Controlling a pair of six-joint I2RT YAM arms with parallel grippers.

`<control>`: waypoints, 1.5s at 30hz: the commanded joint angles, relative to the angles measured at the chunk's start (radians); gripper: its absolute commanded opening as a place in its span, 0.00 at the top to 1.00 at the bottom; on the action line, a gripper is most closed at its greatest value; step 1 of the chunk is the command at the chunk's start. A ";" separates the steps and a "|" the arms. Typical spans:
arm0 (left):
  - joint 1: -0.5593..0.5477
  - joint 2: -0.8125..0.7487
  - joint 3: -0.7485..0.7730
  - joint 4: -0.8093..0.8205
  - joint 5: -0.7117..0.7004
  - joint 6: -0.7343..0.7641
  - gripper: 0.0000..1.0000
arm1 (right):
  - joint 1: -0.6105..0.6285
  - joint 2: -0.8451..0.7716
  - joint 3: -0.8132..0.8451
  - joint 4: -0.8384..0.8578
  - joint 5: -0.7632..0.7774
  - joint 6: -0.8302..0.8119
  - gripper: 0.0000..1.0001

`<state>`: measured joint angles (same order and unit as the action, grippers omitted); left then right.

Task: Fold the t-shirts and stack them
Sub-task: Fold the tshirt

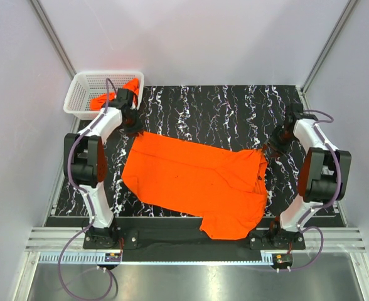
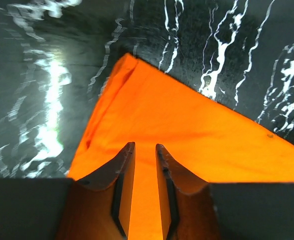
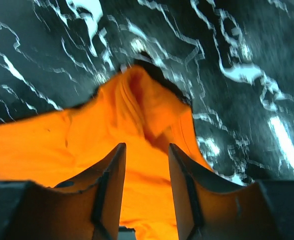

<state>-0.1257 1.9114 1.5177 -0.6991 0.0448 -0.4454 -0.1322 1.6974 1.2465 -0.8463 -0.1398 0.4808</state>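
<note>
Marbled table (image 1: 222, 106): left arm (image 1: 103, 122) and right arm (image 1: 310, 133) bent over t-shirt (image 1: 197, 179) corners, jaws spread.

Mat (image 1: 235, 113) beyond t-shirt (image 1: 197, 182) lies open; basket (image 1: 84, 94) flanks left claw (image 1: 136, 128).

A white plastic mesh basket (image 1: 79, 95) sits at the far left corner of a black, white-veined table surface (image 1: 222, 113), enclosed by pale walls (image 1: 191, 37).
</note>
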 commanded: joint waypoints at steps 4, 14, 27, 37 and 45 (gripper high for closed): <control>-0.006 0.098 0.039 0.042 0.079 -0.027 0.74 | -0.001 0.099 0.096 0.044 -0.020 -0.031 0.54; -0.006 0.150 0.015 0.055 0.064 -0.029 0.75 | -0.003 0.191 0.067 0.131 -0.084 -0.011 0.55; 0.004 0.190 -0.001 0.058 0.018 -0.059 0.76 | -0.067 0.018 -0.153 0.240 0.065 0.180 1.00; 0.006 0.167 0.015 0.061 0.024 -0.067 0.76 | -0.067 0.263 0.104 0.349 -0.009 0.156 1.00; 0.006 0.026 -0.017 0.066 0.035 -0.081 0.74 | -0.066 0.476 0.434 0.297 -0.086 0.090 0.96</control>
<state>-0.1268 2.0525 1.5066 -0.6361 0.0795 -0.5121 -0.2016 2.1403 1.5707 -0.5480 -0.1905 0.6140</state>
